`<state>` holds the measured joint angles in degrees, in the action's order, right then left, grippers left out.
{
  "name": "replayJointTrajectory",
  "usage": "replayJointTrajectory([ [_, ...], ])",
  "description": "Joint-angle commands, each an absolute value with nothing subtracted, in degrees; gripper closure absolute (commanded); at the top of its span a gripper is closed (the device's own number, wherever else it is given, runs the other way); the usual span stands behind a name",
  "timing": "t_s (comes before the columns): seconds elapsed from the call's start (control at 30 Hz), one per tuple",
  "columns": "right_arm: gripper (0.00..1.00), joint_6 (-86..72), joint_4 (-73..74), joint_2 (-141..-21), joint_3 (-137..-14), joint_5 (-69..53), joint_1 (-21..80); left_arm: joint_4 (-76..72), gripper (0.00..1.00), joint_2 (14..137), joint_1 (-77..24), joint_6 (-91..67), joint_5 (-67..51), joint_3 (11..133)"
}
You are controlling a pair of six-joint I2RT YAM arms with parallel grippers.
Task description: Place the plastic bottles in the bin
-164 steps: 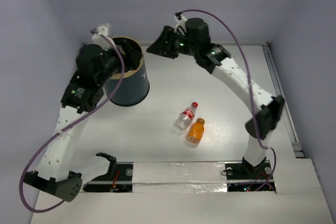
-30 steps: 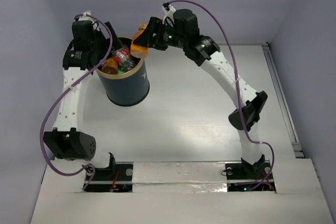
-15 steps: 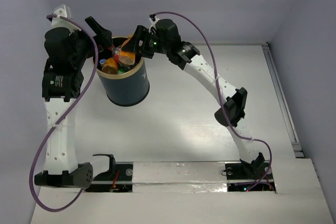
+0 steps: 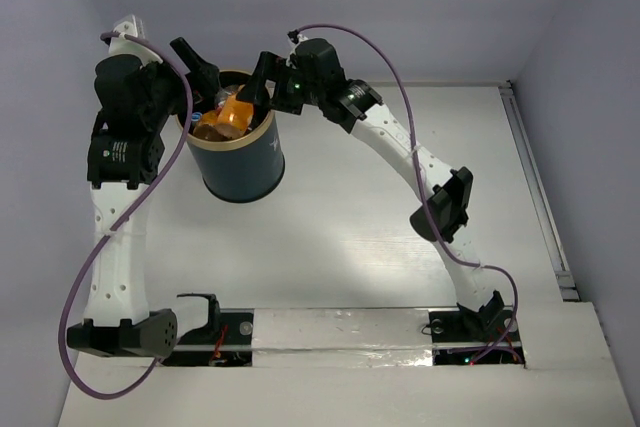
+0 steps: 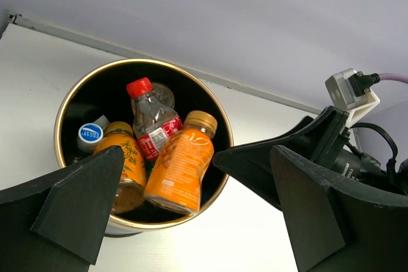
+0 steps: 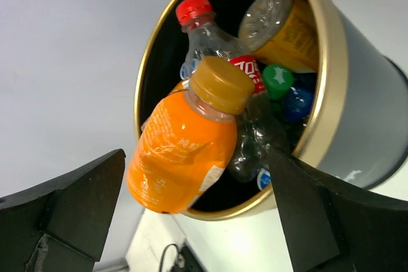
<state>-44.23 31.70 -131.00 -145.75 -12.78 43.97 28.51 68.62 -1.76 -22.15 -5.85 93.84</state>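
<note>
Orange bottle [image 4: 232,115], just let go by the right gripper [image 4: 258,82], is lying atop the others in the bin [image 4: 240,172] near the far-left corner; right gripper and left gripper [image 4: 197,62] are standing with jaws apart, task appearing complete.

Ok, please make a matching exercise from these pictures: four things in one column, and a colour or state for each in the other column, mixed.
Column one:
1. bin rim
2. clear bottle's cap
3. top bottle
4. right claw

Column two:
a. open
b. orange
c. gold
d. red

Pairs: 1-c, 2-d, 3-b, 4-a.
</note>
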Motion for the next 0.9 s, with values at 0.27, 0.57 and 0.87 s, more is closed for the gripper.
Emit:
replayJointTrajectory([
  [0.27, 0.70, -38.8, 34.2, -121.9, -143.8, -10.4, 45.0, 24.3, 0.01, 66.9, -1.5, -22.2, -9.1, 91.8],
  [0.57, 0.84, -39.7, 33.0, -128.0, -143.3, -12.8, 48.3, 24.0, 0.01, 64.9, -1.5, -22.5, -10.2, 87.9],
  [0.87, 0.78, -41.3, 31.8, -129.7, -144.6, -12.5, 48.3, 25.0, 0.01, 63.5, -1.5, -22.5, -10.2, 87.9],
])
